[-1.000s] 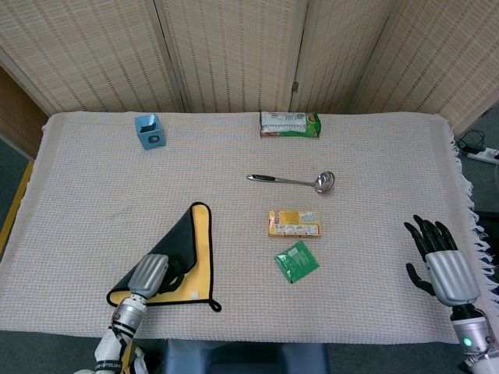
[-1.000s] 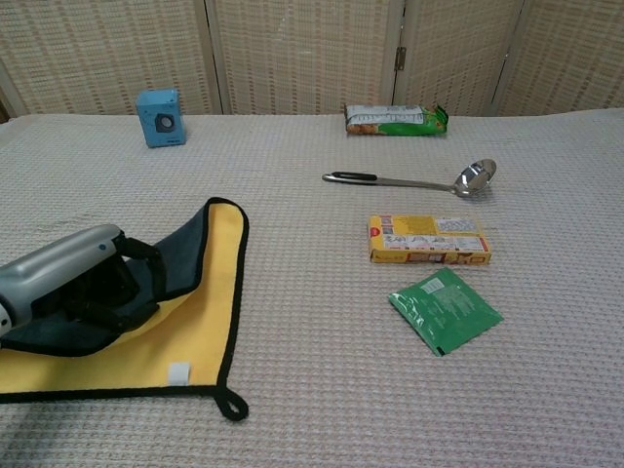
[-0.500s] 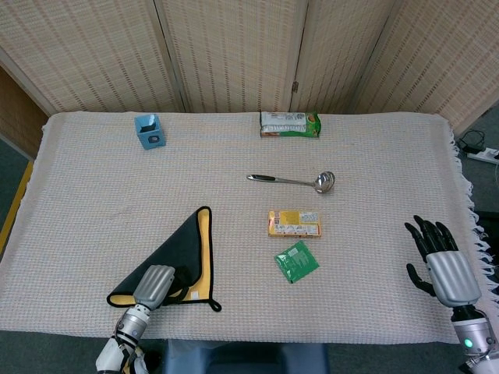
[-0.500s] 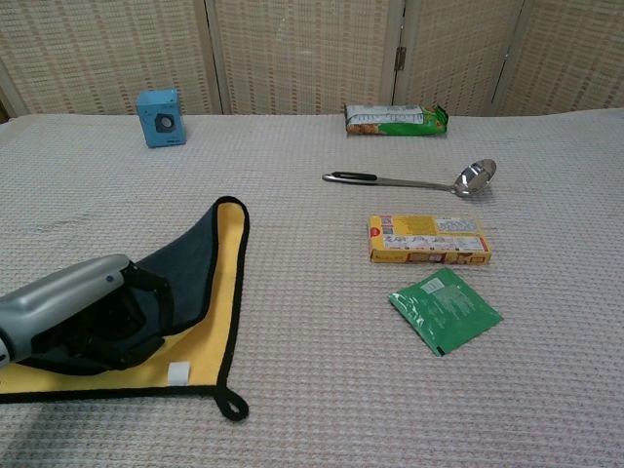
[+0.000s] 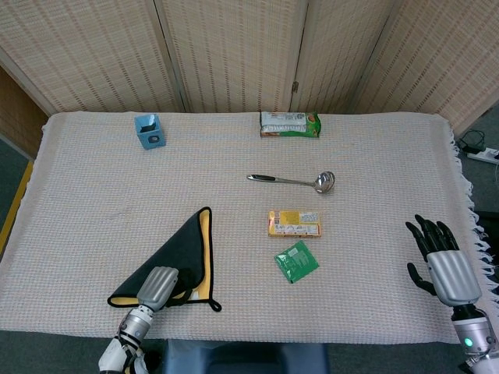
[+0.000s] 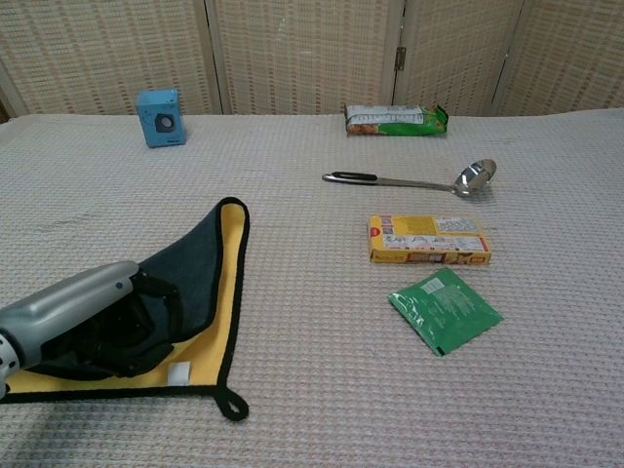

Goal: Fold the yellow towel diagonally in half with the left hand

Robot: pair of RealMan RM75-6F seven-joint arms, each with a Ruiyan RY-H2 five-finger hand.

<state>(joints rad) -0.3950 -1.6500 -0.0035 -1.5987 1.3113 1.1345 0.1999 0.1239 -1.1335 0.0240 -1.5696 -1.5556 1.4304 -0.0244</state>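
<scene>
Under the left hand [image 6: 93, 327], a towel [image 6: 210, 268] corner is gripped; it should be laid onto the opposite corner, edges matched.

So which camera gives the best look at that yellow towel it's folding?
The head view: it looks down at a slant, and most of the towel shows as a dark triangle with a yellow strip along its right edge. The chest view shows the towel closer, but the left hand covers much of it.
</scene>
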